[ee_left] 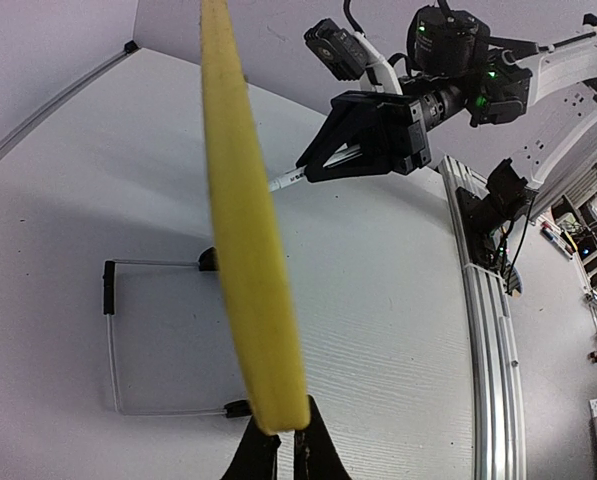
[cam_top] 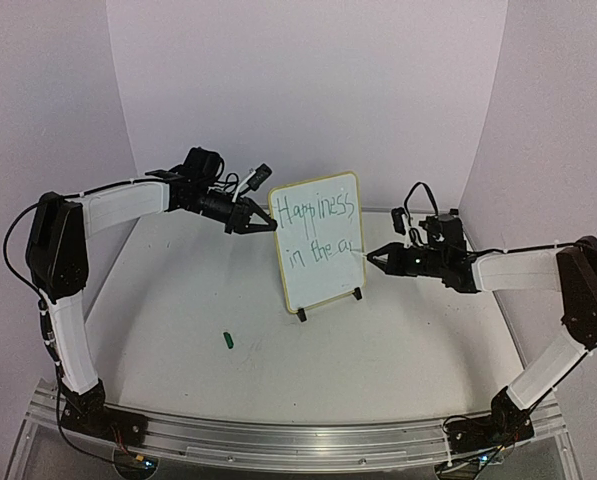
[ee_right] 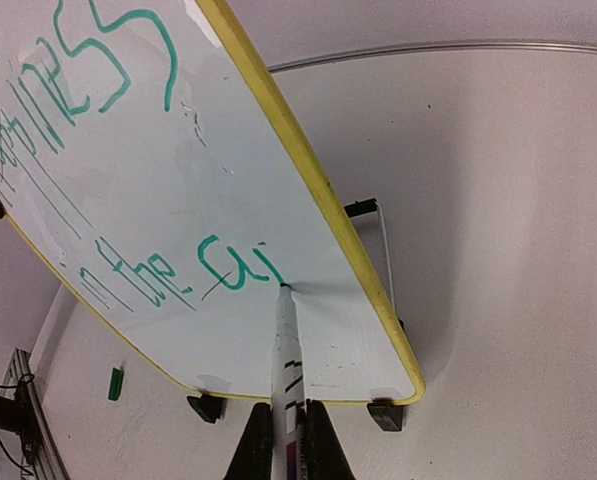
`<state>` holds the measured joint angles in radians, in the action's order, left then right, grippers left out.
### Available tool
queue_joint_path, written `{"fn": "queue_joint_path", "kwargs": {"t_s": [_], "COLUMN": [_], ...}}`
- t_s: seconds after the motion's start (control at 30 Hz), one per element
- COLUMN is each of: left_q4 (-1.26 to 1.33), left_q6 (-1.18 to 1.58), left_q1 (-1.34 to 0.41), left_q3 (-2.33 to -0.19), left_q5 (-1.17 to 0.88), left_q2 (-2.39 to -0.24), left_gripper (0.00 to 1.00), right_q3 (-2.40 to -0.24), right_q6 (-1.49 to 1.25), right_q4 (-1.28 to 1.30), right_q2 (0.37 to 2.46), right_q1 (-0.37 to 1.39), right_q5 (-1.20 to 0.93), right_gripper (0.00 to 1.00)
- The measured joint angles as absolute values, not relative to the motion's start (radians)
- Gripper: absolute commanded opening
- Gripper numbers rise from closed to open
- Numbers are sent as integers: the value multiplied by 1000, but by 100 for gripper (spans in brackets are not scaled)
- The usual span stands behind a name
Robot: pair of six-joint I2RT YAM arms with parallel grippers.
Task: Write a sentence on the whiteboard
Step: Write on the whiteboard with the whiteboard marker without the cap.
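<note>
The whiteboard (cam_top: 323, 282) stands upright on two black feet at mid table, its yellow frame edge-on in the left wrist view (ee_left: 240, 220). The sentence (cam_top: 318, 212) is green lettering reading "Happiness" above "in the ai" and also shows in the right wrist view (ee_right: 128, 80). My left gripper (cam_top: 268, 224) is shut on the board's upper left frame edge (ee_left: 280, 432). My right gripper (cam_top: 374, 255) is shut on a slim white marker (ee_right: 286, 350), its tip touching the board just after the "ai". The right gripper also shows in the left wrist view (ee_left: 363, 140).
A small green marker cap (cam_top: 227, 341) lies on the table in front of the board, left of it, and shows in the right wrist view (ee_right: 115, 383). A wire stand (ee_left: 113, 340) props the board from behind. An aluminium rail (cam_top: 298, 440) runs along the near edge.
</note>
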<state>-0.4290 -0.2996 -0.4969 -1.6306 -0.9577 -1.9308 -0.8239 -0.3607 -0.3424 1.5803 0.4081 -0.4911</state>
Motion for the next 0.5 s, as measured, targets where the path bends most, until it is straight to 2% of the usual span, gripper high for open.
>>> {"fn": "queue_joint_path", "kwargs": {"t_s": [0.5], "left_q4": [-437], "left_q6": [-301], "left_q1": [-499], "left_q3": [-1635], "left_q5": [-956], "left_q2": [-1931], "left_gripper": [0], "right_q3": [-808], "right_q6": [-372], "right_q4": [-341], "right_q2": [1535], "right_q1": [408], "right_q5": [-503], "right_gripper": [0]}}
